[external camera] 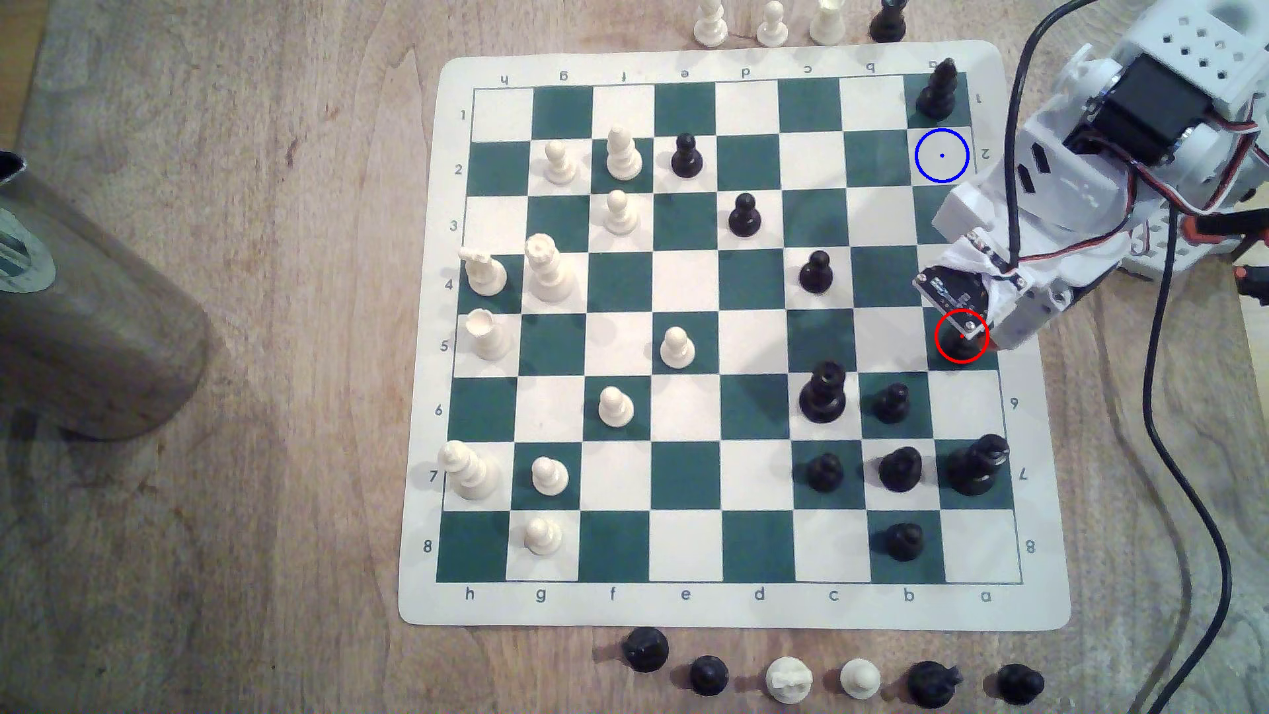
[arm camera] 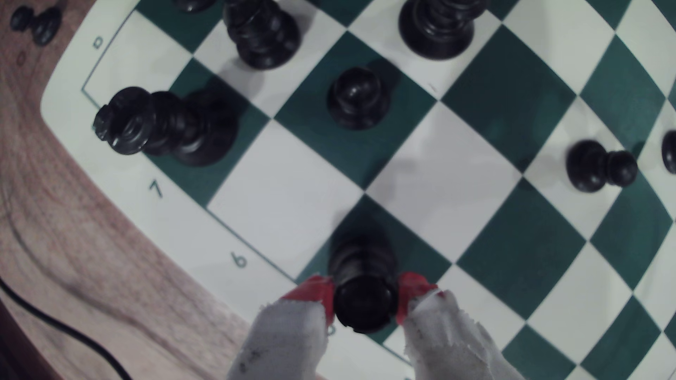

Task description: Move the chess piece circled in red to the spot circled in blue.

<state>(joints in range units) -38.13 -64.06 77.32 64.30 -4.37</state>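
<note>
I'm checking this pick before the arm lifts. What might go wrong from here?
1. The red-tipped gripper pinches only the top of the short glossy black piece; it may slip or tilt on lifting.
2. The blue-circled cream square adjoins the square of a tall black pointed piece, which the arm might knock on arrival.
</note>
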